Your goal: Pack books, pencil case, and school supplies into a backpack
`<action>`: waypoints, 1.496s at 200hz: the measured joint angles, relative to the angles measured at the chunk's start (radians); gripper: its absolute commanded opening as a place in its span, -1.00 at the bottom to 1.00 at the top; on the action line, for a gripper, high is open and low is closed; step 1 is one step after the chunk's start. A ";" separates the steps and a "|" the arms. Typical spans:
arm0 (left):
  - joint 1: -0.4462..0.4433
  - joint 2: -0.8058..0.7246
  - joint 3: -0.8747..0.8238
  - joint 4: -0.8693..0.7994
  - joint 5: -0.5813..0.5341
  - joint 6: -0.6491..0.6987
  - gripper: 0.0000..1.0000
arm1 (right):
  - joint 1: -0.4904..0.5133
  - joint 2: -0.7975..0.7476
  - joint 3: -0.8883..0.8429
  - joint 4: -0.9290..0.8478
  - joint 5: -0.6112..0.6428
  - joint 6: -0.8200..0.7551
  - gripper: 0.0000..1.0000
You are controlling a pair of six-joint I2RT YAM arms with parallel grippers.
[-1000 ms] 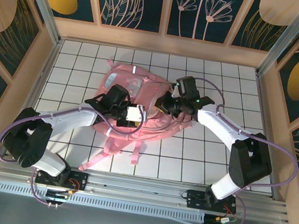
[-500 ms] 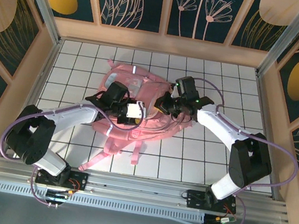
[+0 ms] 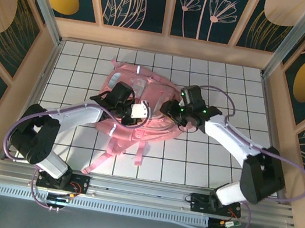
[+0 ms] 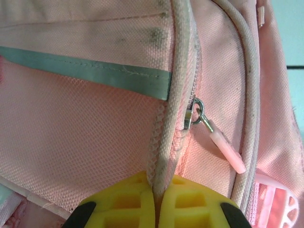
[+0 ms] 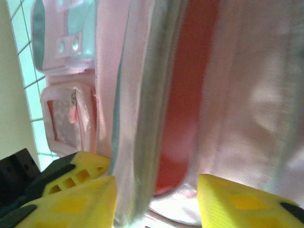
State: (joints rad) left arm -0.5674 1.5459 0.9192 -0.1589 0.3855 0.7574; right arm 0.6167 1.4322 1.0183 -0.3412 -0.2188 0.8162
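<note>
The white tiled table (image 3: pixel 91 62) was partly covered by the pink backpack (image 3: pixel 148 87), which was laid flat beneath both claws. The left gripper (image 4: pixel 156 184) was seen pressed together on a corded seam of the backpack, with a pale reflective strip (image 4: pixel 95 71) lying beyond its fingertips to the left and a pink zip pull (image 4: pixel 227 149) just beyond them to the right. The right gripper (image 5: pixel 156 190) was seen with its yellow fingers held apart, a fold of the backpack being run between them, closer to the left finger.
</note>
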 measured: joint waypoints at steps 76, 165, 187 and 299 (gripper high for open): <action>0.012 0.109 0.233 -0.298 0.085 -0.135 -1.00 | 0.296 -0.123 -0.046 -0.016 0.259 0.013 -0.35; 0.022 0.161 0.287 -0.377 0.256 -0.278 -1.00 | 0.365 0.056 0.004 0.004 0.484 -0.113 -0.20; 0.027 0.170 0.295 -0.384 0.268 -0.293 -1.00 | 0.386 0.060 0.004 0.005 0.549 -0.111 -0.17; 0.017 0.189 0.325 -0.404 0.240 -0.310 -1.00 | 0.464 0.161 0.122 -0.286 0.886 0.202 -1.00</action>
State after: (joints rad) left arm -0.5507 1.7348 1.2438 -0.5632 0.6258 0.4473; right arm 1.0805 1.5936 1.1408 -0.6277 0.6674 1.0180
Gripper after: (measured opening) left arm 0.048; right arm 0.045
